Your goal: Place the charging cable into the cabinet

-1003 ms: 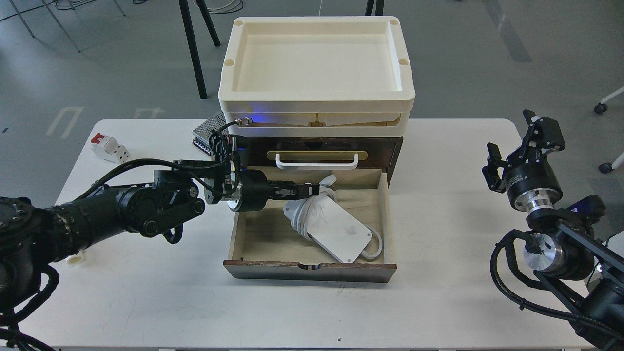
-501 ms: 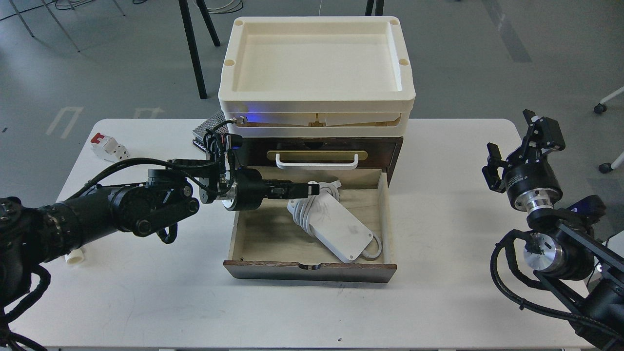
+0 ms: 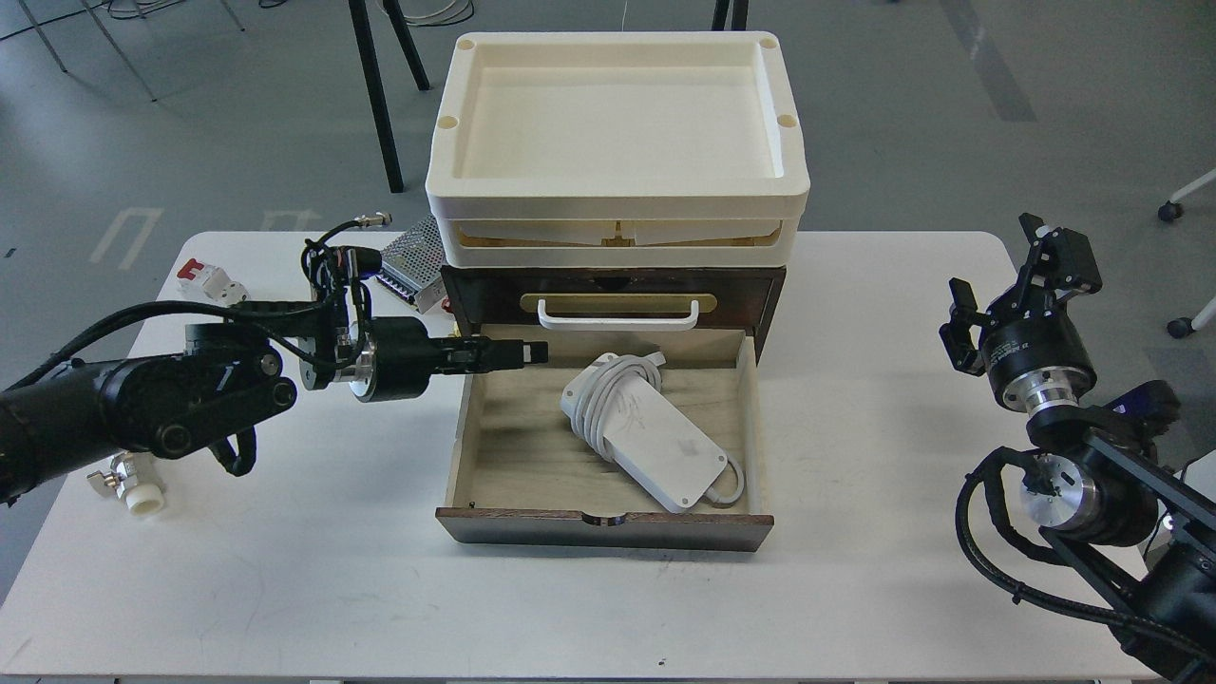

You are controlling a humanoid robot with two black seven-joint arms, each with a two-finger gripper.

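The charging cable point(image 3: 646, 432), a flat white adapter brick with its cord coiled round the far end, lies diagonally inside the open light-wood drawer point(image 3: 513, 456) of the dark brown cabinet point(image 3: 760, 290). My left gripper point(image 3: 534, 350) points right, at the drawer's back left corner. It is clear of the cable and holds nothing. Its dark fingers show as one thin bar, so I cannot tell them apart. My right gripper point(image 3: 997, 261) is at the table's right edge, far from the cabinet, with its fingers spread and empty.
Cream plastic trays point(image 3: 617, 195) are stacked on the cabinet, above a white handle point(image 3: 617, 313). A silver perforated power supply box point(image 3: 410, 255) sits left of the cabinet. A white-and-red circuit breaker point(image 3: 211, 280) lies at far left. A small white fitting point(image 3: 141, 492) lies under my left arm.
My left gripper let go of the cable's cord and drew back left, out of the drawer. The cable settled flat in the drawer. The right arm has not moved.
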